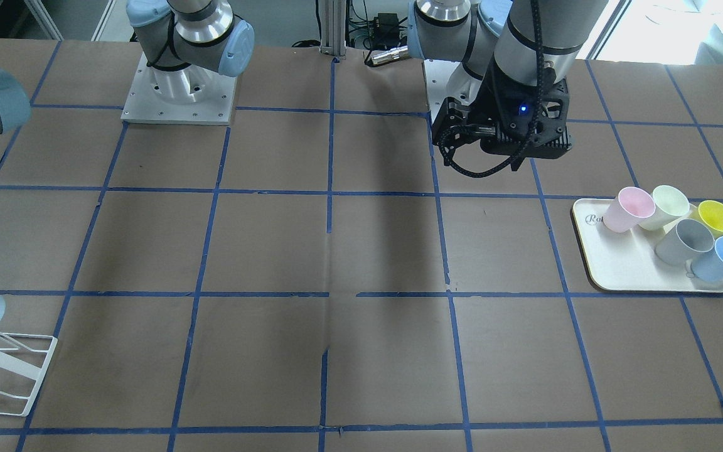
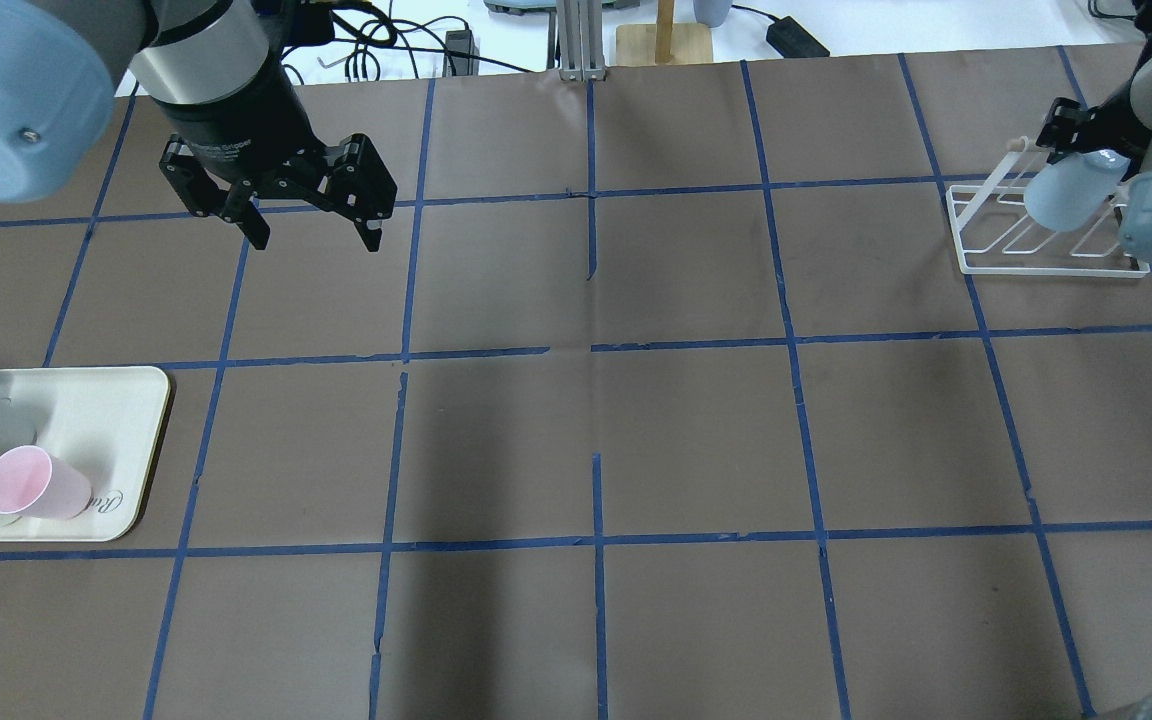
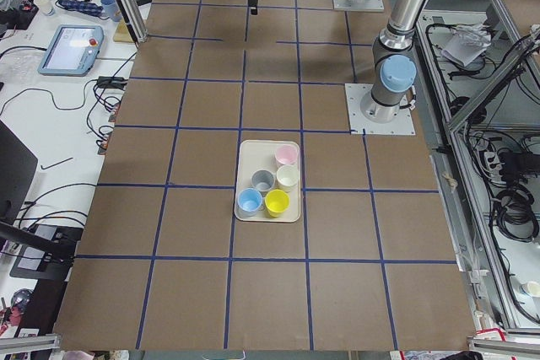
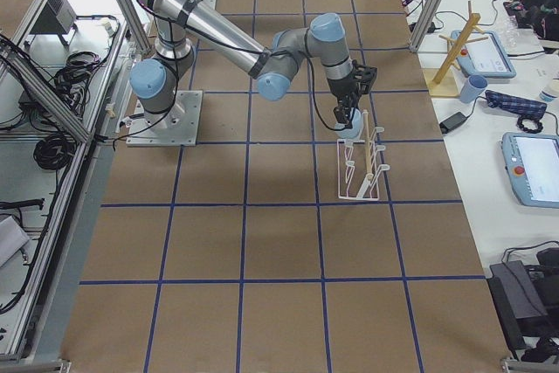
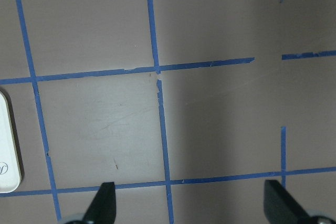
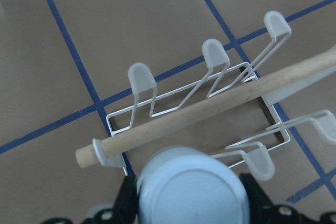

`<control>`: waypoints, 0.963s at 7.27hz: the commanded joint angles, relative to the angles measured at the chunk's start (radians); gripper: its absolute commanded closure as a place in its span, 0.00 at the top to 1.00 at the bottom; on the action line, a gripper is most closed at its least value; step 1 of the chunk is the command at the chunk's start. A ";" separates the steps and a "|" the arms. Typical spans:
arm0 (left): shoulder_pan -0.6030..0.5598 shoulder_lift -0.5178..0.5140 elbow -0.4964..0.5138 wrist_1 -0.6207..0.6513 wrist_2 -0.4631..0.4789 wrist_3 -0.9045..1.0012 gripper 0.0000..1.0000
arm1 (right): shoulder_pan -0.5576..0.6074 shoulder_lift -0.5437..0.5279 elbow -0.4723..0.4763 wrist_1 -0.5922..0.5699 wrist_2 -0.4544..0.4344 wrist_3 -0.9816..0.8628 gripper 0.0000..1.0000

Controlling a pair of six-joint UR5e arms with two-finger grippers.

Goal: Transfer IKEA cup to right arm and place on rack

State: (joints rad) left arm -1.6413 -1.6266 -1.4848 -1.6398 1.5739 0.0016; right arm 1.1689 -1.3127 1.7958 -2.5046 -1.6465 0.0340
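My right gripper (image 2: pixel 1086 140) is shut on a pale blue IKEA cup (image 2: pixel 1071 195) and holds it, base up, over the white wire rack (image 2: pixel 996 262) at the table's far right. The right wrist view shows the cup's round base (image 6: pixel 191 187) between the fingers (image 6: pixel 254 192), with the rack's prongs (image 6: pixel 215 56) just beyond it. I cannot tell if the cup touches the rack. The same cup (image 4: pixel 352 128) and rack (image 4: pixel 362 168) show in the exterior right view. My left gripper (image 2: pixel 316 240) is open and empty, high over the bare table.
A cream tray (image 1: pixel 625 270) on the robot's left holds a second pale blue cup (image 1: pixel 722 257), a grey (image 1: pixel 685 242), a pink (image 1: pixel 628 209), a pale green and a yellow cup. A wooden rod (image 6: pixel 210 108) slants across the rack.
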 commanded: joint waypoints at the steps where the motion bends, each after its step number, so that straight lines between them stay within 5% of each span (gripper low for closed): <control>1: 0.000 -0.001 0.000 0.001 0.000 0.000 1.00 | 0.000 0.004 -0.001 0.000 0.002 0.000 0.55; 5: 0.000 0.004 0.000 0.015 0.000 0.000 1.00 | 0.000 0.050 -0.004 -0.049 0.000 0.003 0.55; 7: 0.000 0.004 -0.002 0.014 0.000 0.001 1.00 | 0.000 0.059 -0.004 -0.048 0.004 0.003 0.71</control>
State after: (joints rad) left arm -1.6413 -1.6231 -1.4859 -1.6268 1.5737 0.0017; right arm 1.1689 -1.2590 1.7918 -2.5523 -1.6448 0.0365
